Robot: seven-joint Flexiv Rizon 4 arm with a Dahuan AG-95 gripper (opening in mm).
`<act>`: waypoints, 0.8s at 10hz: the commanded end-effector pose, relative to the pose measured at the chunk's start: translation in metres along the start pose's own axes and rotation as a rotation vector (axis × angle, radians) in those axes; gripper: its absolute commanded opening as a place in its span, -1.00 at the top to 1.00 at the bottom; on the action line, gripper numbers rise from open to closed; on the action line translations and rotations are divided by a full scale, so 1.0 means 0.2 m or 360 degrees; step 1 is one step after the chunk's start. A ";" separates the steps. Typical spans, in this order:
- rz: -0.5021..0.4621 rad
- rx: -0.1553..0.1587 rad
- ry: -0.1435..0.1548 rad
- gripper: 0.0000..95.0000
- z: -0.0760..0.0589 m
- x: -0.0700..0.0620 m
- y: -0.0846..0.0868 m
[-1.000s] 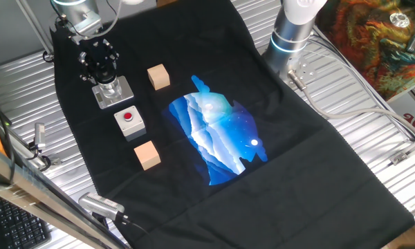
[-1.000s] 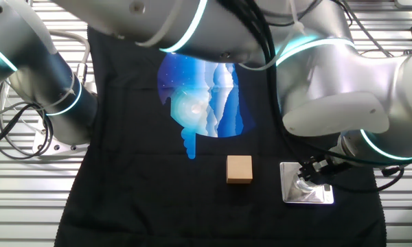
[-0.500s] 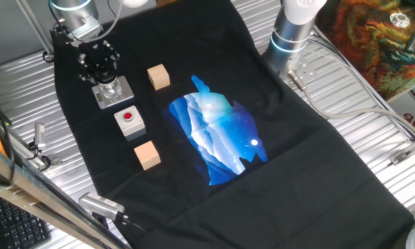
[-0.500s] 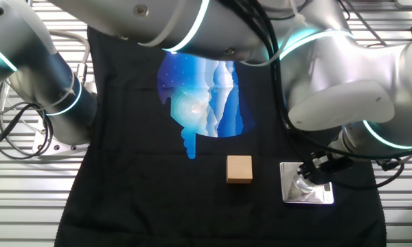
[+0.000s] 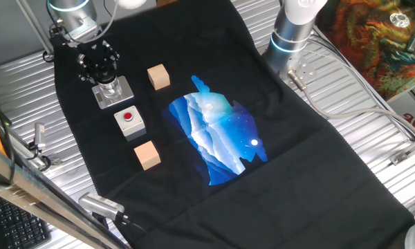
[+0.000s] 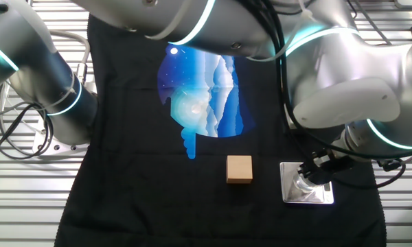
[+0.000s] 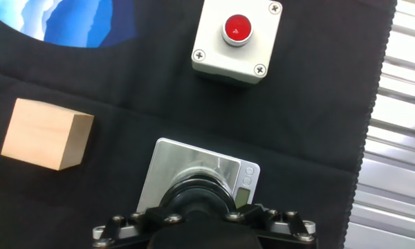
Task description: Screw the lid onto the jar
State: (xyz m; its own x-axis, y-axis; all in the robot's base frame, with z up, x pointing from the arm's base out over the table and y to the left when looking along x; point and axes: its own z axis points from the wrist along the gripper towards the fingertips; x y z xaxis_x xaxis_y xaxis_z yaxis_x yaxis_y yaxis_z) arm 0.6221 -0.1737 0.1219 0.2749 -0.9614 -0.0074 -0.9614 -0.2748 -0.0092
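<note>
**Lid held over jar at the cloth's corner**

Here, the claw (image 5: 102,69) stands straight above the jar (image 5: 109,88), its fingers clamped around the lid (image 7: 197,196), which sits on the jar's top; how far the lid is threaded cannot be told. In the hand view the black lid fills the lower middle, with the small digital scale under the jar showing beyond it. The jar stands upright on the black cloth (image 5: 297,152) near its far corner. Just beside the scale lies the grey box with a red button (image 5: 129,122), and one wooden cube (image 5: 158,76) sits near the jar's other side. A second cube (image 5: 146,153) rests past the button box. The blue print (image 5: 218,135) spreads across the cloth's middle.
</note>
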 end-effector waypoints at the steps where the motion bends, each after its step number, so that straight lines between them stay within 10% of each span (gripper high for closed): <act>1: 0.0014 0.0002 0.0000 -0.60 0.00 0.00 0.00; 8: 0.0083 0.0005 0.0000 -0.60 0.01 0.00 0.01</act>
State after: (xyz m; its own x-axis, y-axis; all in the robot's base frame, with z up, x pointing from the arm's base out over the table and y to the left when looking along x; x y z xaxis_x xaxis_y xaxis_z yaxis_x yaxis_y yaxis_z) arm 0.6210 -0.1743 0.1200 0.2243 -0.9745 -0.0084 -0.9745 -0.2242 -0.0118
